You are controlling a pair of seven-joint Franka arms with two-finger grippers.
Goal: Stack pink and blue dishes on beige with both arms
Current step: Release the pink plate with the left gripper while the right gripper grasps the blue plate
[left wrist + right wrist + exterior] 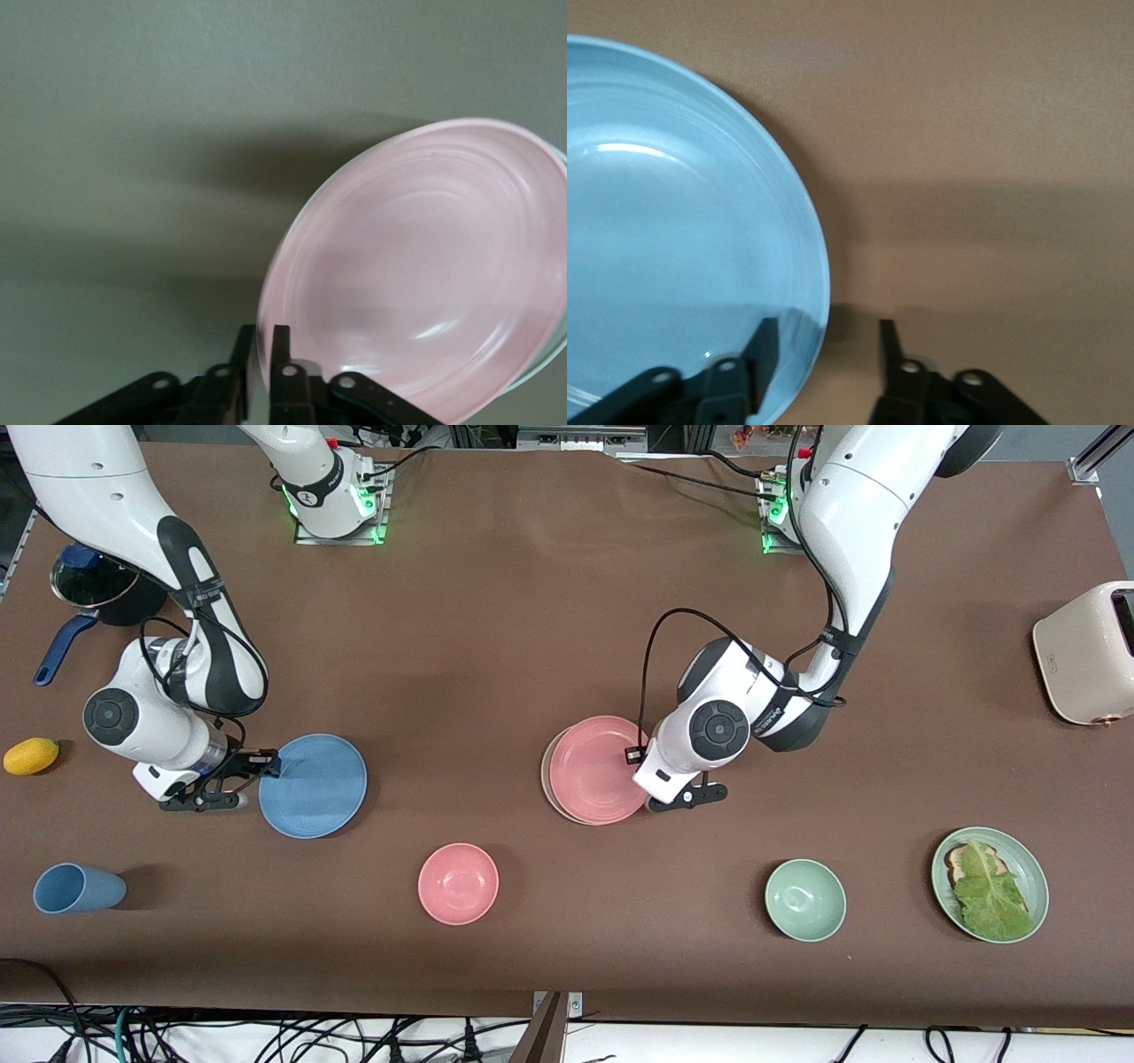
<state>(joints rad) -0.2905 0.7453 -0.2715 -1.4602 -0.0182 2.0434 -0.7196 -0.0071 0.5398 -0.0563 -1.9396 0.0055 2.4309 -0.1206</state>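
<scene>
Pink plate (595, 769) atop beige plate (547, 775); blue plate (314, 786) well apart.

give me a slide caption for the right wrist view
Right gripper with jaws open astride the blue plate's rim on the brown table.

A yellow lemon (31, 755) is lying at mid-left, a blue cup (78, 888) on its side at lower left; a pink bowl (458, 883) and green bowl (804, 900) are sitting low, a toaster (1088, 653) at right

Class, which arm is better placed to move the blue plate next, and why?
Right. Its gripper straddles the round glossy sky-blue plate rim, fingers open. The left gripper is at the pink plate.
</scene>
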